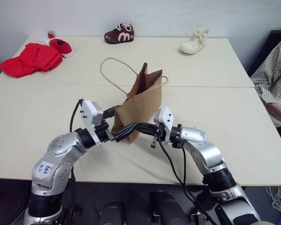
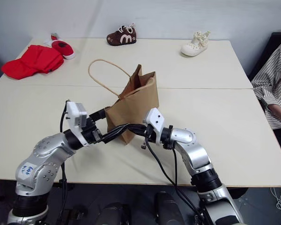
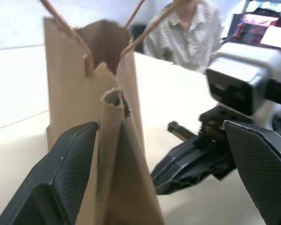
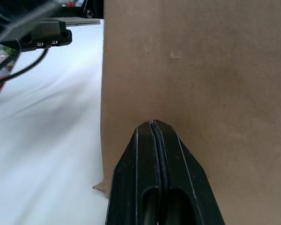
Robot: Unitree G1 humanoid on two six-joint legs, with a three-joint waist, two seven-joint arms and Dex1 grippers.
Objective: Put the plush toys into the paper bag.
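The brown paper bag point(image 1: 143, 101) stands upright in the middle of the table, mouth open and loop handles up. My left gripper point(image 1: 119, 123) is open at the bag's near left corner. In the left wrist view one finger point(image 3: 61, 178) lies against the bag's folded edge point(image 3: 112, 154), and the other finger point(image 3: 262, 159) stands well apart. My right gripper point(image 4: 152, 124) is shut with nothing between its fingers. Its tips point at the bag's front wall point(image 4: 201, 70), right up against it. The plush toys are out of view.
At the back left lie a red folded cloth point(image 1: 30, 61) and a small red shoe point(image 1: 61, 46). A brown shoe point(image 1: 119, 33) and a white shoe point(image 1: 194, 42) sit along the far edge. A person in a striped shirt point(image 1: 274, 84) sits at the right.
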